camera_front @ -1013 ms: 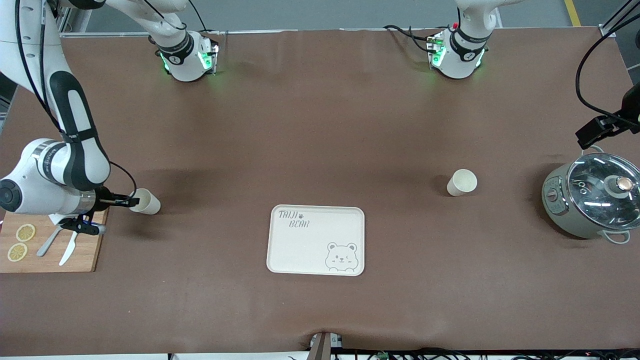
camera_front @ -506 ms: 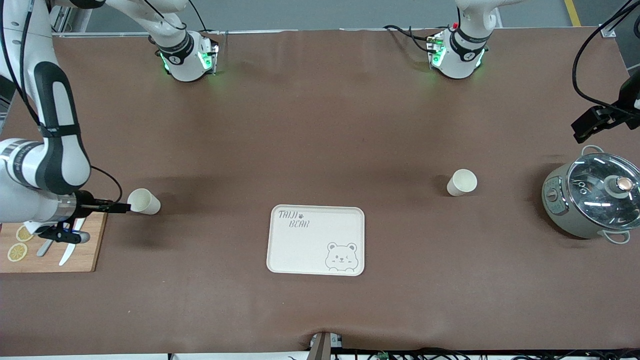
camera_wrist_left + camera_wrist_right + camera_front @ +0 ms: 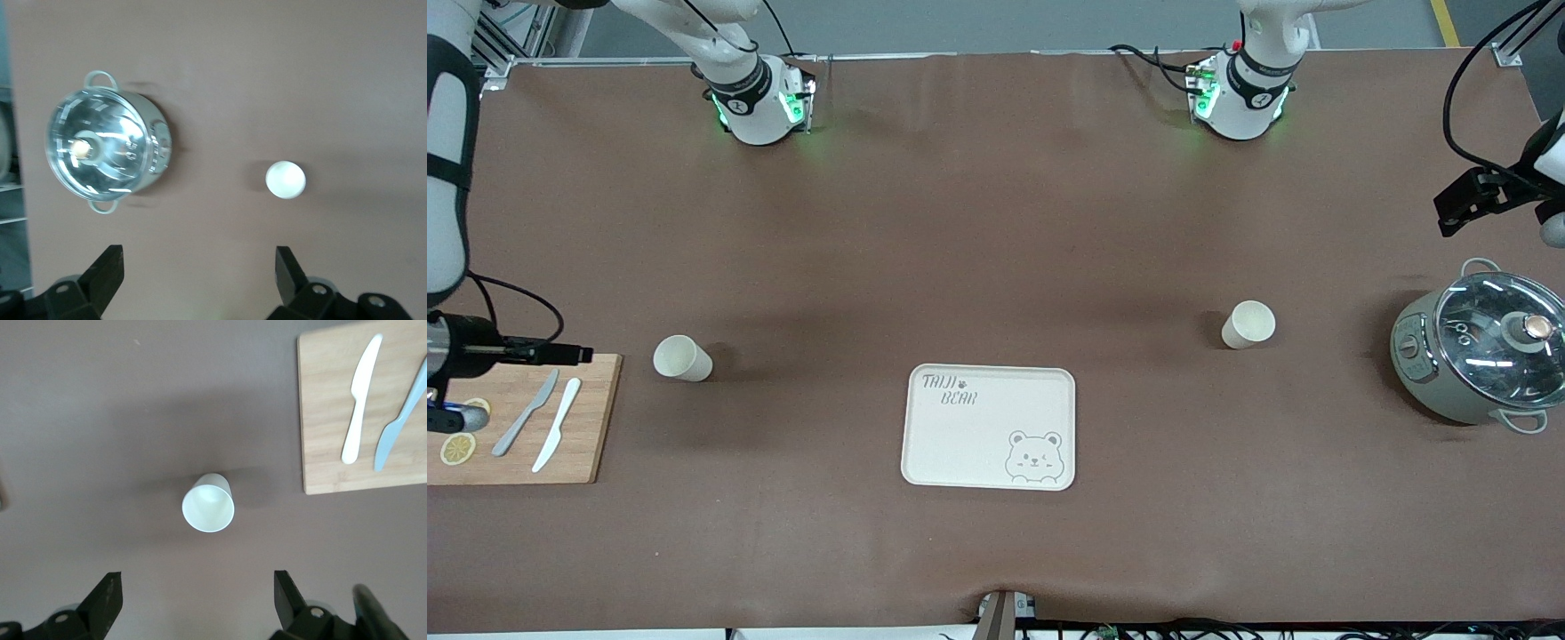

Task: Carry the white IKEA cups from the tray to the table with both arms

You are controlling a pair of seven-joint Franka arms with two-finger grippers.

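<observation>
Two white IKEA cups stand upright on the brown table, both clear of the bear tray [image 3: 989, 427]. One cup [image 3: 682, 358] is toward the right arm's end, beside the cutting board; it also shows in the right wrist view [image 3: 208, 503]. The other cup [image 3: 1248, 324] is toward the left arm's end, beside the pot; it also shows in the left wrist view [image 3: 285, 180]. My right gripper [image 3: 198, 587] is open and empty, raised above the table beside its cup. My left gripper [image 3: 198, 263] is open and empty, high over the table between its cup and the pot.
A wooden cutting board [image 3: 587, 418] with two knives [image 3: 556, 425] and lemon slices [image 3: 458, 449] lies at the right arm's end. A grey pot with a glass lid [image 3: 1480, 356] stands at the left arm's end. The tray holds nothing.
My right gripper has drawn back from its cup, over the cutting board toward the table's end. My left arm has drifted a little away from the pot. Both cups stay put.
</observation>
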